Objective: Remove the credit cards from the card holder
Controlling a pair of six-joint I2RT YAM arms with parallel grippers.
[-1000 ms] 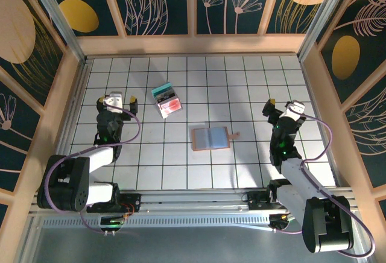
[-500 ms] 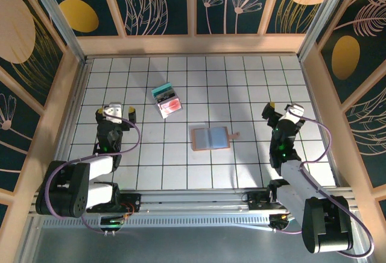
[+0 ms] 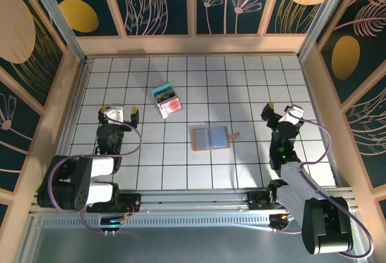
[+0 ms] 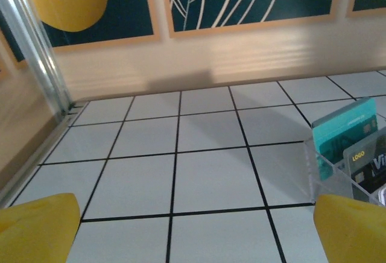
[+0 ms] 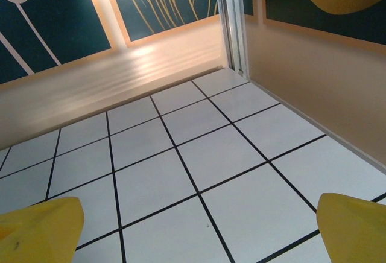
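We see holder (image 3: 211,138) open flat; card stand (image 3: 167,101) btw it & L gripper (image 3: 119,113); L gripper, R gripper (image 3: 281,111) jaws both apart.

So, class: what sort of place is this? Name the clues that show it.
Probably a robot test booth: a white gridded table, closed in by leaf-patterned wall panels, with the left arm and right arm bolted along its near edge.
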